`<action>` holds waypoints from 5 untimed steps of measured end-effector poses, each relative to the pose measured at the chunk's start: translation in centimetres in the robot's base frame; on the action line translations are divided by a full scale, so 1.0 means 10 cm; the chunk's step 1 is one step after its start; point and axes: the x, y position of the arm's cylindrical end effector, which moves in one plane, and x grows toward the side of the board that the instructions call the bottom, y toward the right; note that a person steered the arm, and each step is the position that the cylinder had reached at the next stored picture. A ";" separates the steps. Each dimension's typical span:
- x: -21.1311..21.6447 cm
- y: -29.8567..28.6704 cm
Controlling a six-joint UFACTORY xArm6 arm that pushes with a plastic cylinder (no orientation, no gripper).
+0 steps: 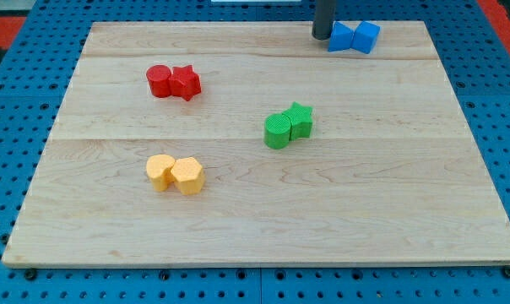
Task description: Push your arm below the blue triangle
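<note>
Two blue blocks sit touching near the board's top edge, right of centre: a blue triangle (341,37) on the left and a blue cube (366,36) on the right. My tip (322,36) rests on the board just left of the blue triangle, touching or nearly touching its left side. The dark rod rises from there out of the view's top.
A red cylinder (160,81) and red star (186,82) touch at upper left. A green cylinder (278,131) and green star (300,120) touch near centre. Two yellow blocks, a heart (160,171) and a hexagon (187,176), touch at lower left. The wooden board (390,186) lies on blue pegboard.
</note>
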 end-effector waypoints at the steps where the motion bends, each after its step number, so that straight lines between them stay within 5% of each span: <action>1: 0.53 -0.24; 5: 0.54 0.14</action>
